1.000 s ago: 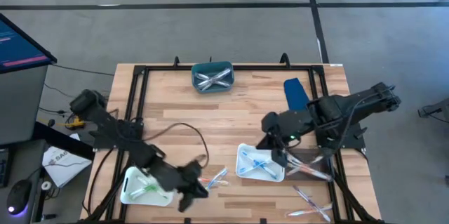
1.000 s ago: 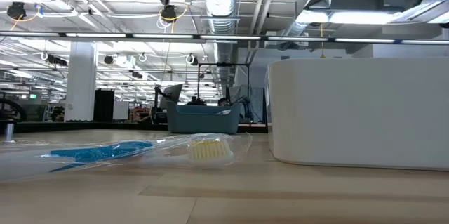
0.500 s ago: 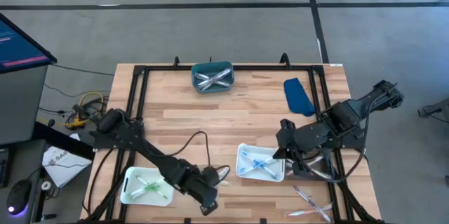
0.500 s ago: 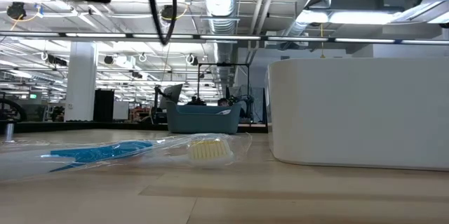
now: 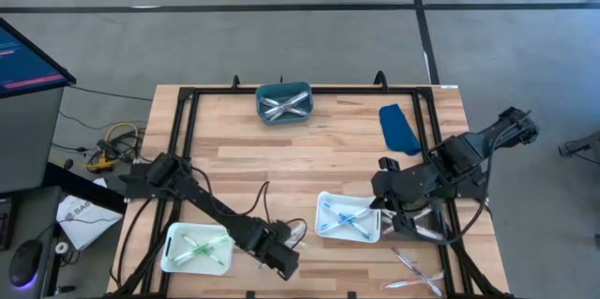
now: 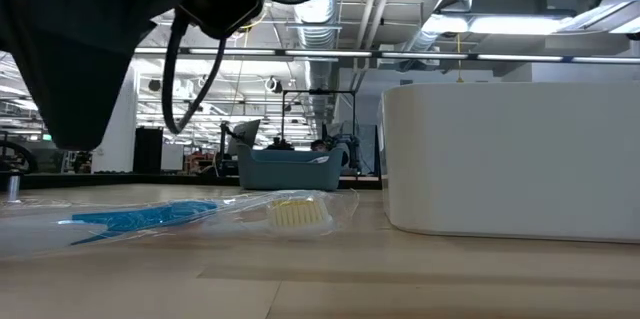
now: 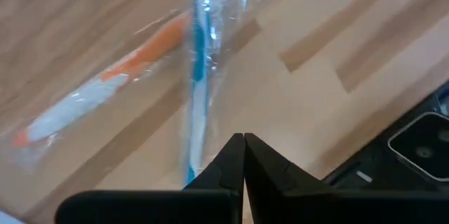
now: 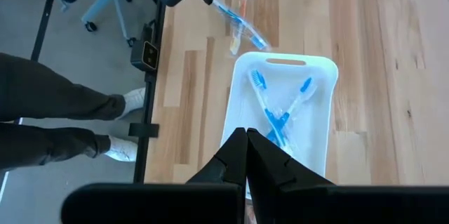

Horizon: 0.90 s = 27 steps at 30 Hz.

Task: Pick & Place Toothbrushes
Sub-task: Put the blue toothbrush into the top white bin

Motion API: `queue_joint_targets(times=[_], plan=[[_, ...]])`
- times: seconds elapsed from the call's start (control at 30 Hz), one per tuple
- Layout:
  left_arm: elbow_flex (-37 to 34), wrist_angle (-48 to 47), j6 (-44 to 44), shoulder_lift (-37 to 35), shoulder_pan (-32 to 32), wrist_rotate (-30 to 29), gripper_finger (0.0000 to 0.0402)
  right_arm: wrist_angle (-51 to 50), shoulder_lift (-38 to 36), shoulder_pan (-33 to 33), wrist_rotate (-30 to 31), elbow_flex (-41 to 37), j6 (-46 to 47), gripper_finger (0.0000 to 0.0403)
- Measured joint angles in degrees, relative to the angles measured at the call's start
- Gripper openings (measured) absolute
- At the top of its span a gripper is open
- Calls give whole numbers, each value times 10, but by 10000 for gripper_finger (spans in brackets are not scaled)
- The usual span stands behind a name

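Observation:
Two wrapped toothbrushes, one blue (image 7: 199, 76) and one orange (image 7: 130, 66), lie flat on the wood near the table's near edge (image 5: 298, 234). My left gripper (image 7: 243, 140) hangs shut just above them, pointing steeply down (image 5: 284, 254), its tips beside the blue one's handle end; nothing is between the fingers. In the low view its dark body (image 6: 90, 69) hangs clear of the table. My right gripper (image 8: 246, 134) is shut and empty above the white tray (image 5: 321, 201), which holds blue toothbrushes (image 8: 275, 115).
A pale tray (image 5: 172, 243) with green toothbrushes (image 5: 199, 248) sits at the near left. A teal bin (image 5: 283, 102) with brushes stands at the far edge, a blue object (image 5: 397, 127) at the far right. More loose toothbrushes (image 5: 412, 266) lie near right. A person's legs (image 8: 49, 112) stand beside the table.
My left gripper has sunk and tipped steeply down over the loose toothbrushes. My right gripper has shifted a little toward the table's right edge over the white tray.

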Motion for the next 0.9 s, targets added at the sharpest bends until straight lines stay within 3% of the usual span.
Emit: queue_joint_targets(times=[0.4, 0.9], plan=[[0, 1, -7, 0, 2, -26, 16, -3, 0, 0, 0, 0, 0, 0], [-22, 14, -14, 0, 14, -31, 120, -3, 0, 0, 0, 0, 0, 0]])
